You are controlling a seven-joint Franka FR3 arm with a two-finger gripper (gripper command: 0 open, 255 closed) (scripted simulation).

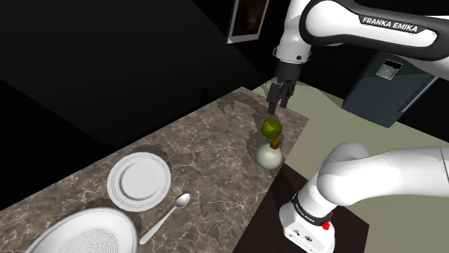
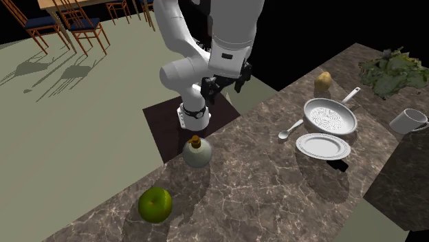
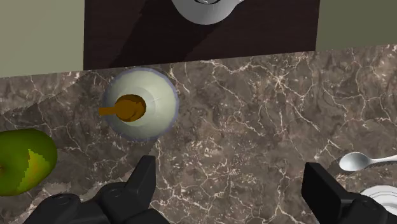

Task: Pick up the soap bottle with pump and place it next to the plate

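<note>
**Over the counter, bottle not grabbed yet**

Shoulder view first. We've got the gripper (image 1: 278, 104) hanging in the air at about 12 o'clock from the soap bottle (image 1: 271, 152), with a green apple (image 1: 271, 127) landing between them in the picture. The bottle stands upright near the counter (image 1: 216, 172) edge, close to the stand (image 1: 262, 215). The plate (image 1: 139, 181) is well apart from it, out around 9 o'clock, with a spoon (image 1: 165, 215) just beside it. By our read nothing's done yet: no grasp, no lift, no carry. The whole job is left.

Second exterior view sorts out the depth. The apple (image 2: 155, 204) is actually down on the counter at roughly 7 o'clock from the bottle (image 2: 196, 152), near but not touching. The gripper (image 2: 223, 86) is clearly up high at 1 o'clock, nowhere near the pump. The plate (image 2: 323, 146) is over at 3 o'clock with open counter on the bottle's side of it, which looks to us like a fine drop spot. We also get a strainer pan (image 2: 330, 115) and a mug (image 2: 410, 120) past the plate.

Wrist view settles the fingers. They're spread wide with only veined countertop between them, so the gripper (image 3: 232, 181) is holding nothing. The bottle (image 3: 141, 104) shows from above, brown pump nozzle sticking out on the apple's (image 3: 22, 162) side. It sits off toward one finger rather than between the two, so we'd guess a sideways shift comes before any descent.
</note>
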